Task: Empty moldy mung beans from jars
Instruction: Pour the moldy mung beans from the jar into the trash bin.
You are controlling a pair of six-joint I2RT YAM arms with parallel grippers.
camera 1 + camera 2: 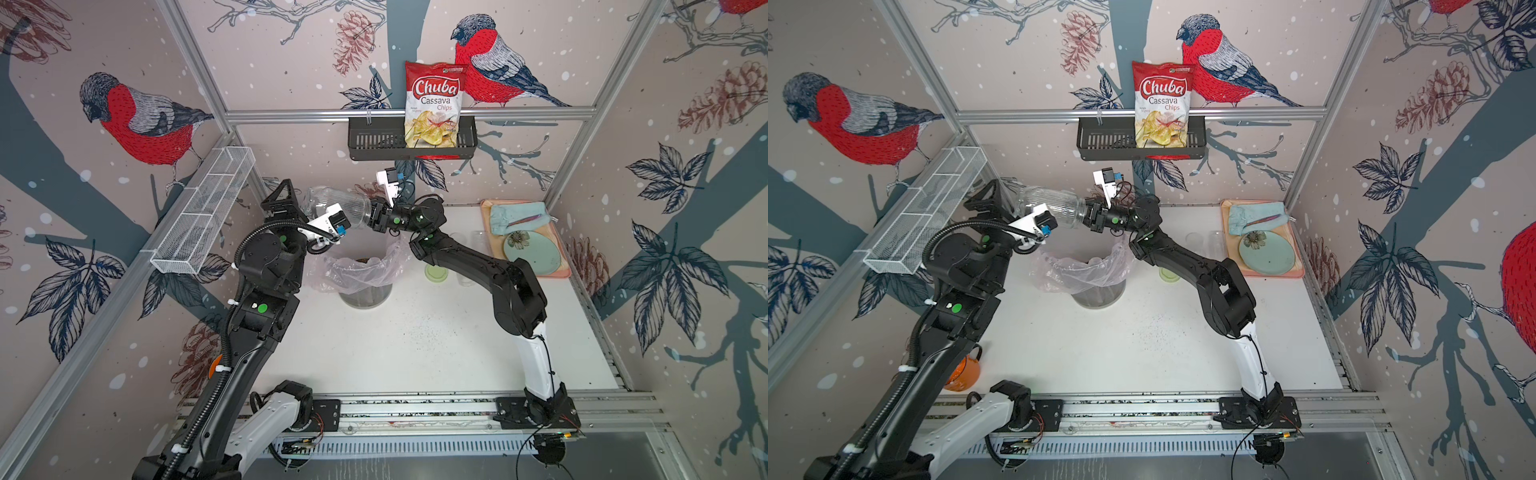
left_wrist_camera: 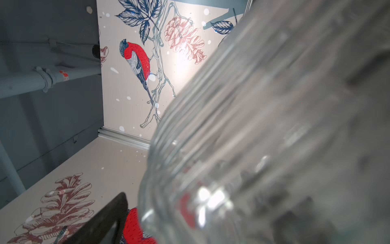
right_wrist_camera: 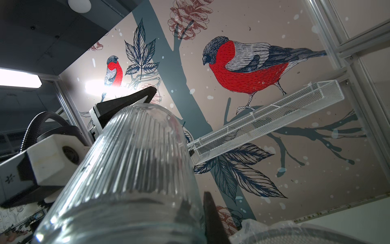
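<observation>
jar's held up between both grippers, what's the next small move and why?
Probably draw the left gripper back off the base end. The ribbed jar lies about level and looks empty, nothing visible inside. The right gripper is shut on its neck, while the left's jaws stand open astride it, so the right alone seems to carry it.

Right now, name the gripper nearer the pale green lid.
Right: the right gripper hangs above and behind the green lid; the left gripper is farther, past the bin.
</observation>
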